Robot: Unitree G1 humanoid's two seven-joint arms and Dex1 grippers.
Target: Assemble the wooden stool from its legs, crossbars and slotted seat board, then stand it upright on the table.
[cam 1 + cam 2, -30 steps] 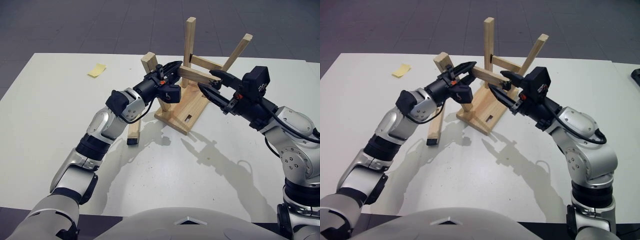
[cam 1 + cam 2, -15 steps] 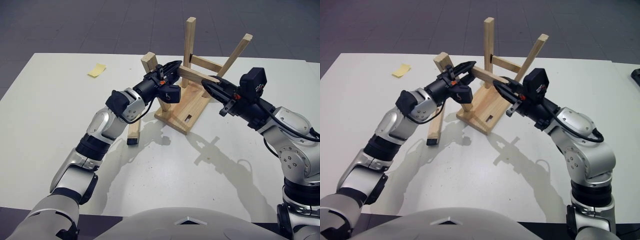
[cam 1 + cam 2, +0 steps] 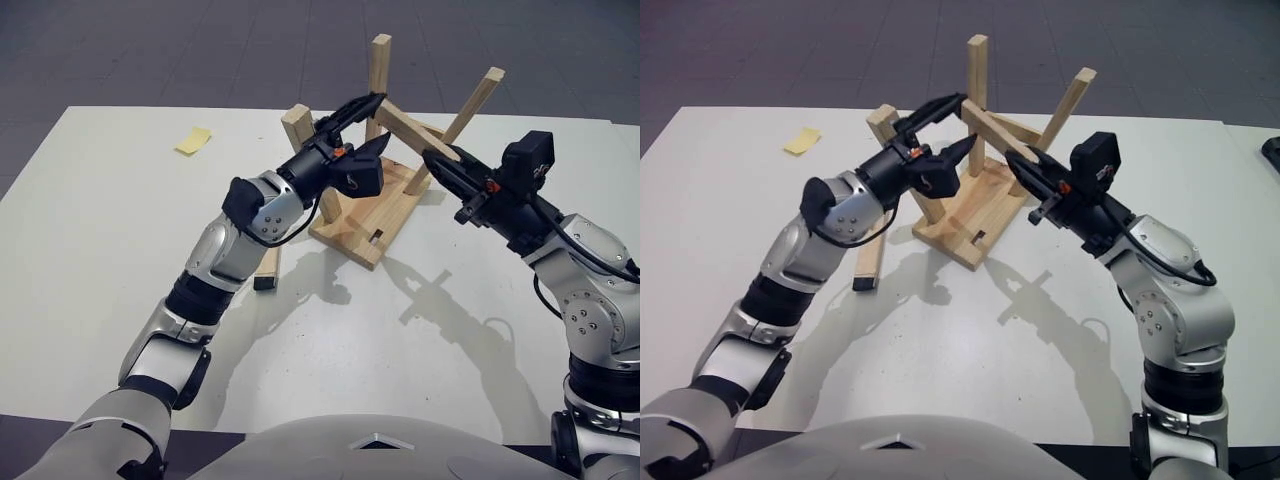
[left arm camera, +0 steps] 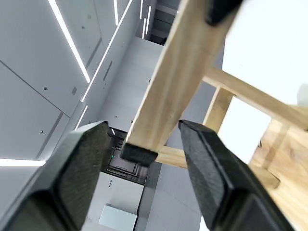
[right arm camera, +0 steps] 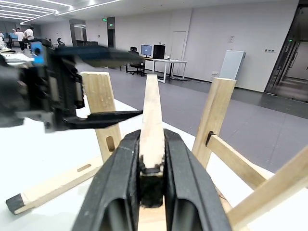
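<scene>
Up close, right gripper (image 5: 150, 138) clamps crossbar (image 5: 152, 101) (left gripper (image 4: 143, 126) spread).

No legible text, numbers or labels anywhere, yellow sticky note (image 3: 194, 140) on the table (image 3: 100, 250), any writing too small to tell, green lit sign (image 5: 104, 19) above a doorway in the room behind, characters unreadable

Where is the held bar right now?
Head views: the bar slants above the seat board, lower end in the shut right gripper, upper end inside the open left gripper.
</scene>
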